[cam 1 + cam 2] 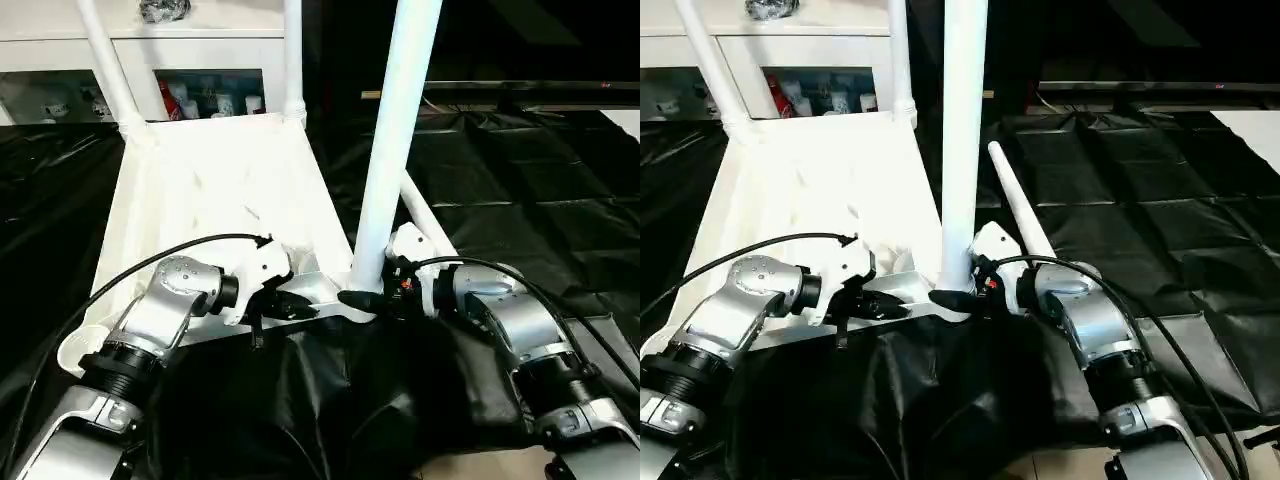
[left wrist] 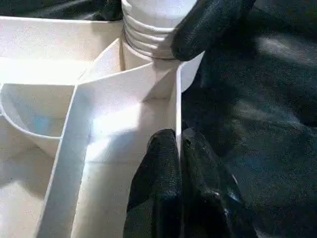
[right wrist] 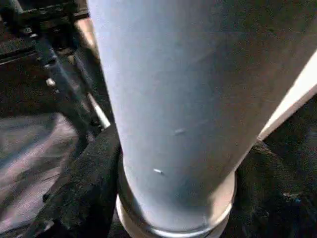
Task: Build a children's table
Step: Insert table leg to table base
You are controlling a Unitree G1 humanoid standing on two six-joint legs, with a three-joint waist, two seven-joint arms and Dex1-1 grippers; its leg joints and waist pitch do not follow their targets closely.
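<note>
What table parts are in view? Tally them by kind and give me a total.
Tabletop: 1
Upright legs at its corners: 3
Leg lying beside it on the black sheet, at: 1
Total: 5

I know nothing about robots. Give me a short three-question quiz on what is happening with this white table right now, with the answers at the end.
1. True or false: the white plastic rectangular tabletop lies with its ribbed underside up.
2. How many long white round tapered legs stand in corner sockets? A) one B) three C) four
3. The right claw sits at the base of the near upright leg. Where is the spare leg?

Key:
1. True.
2. B: two at the far corners, one near the claws.
3. Lying on the black sheet to the tabletop's right. The left claw meanwhile pinches the tabletop's near edge wall.
</note>
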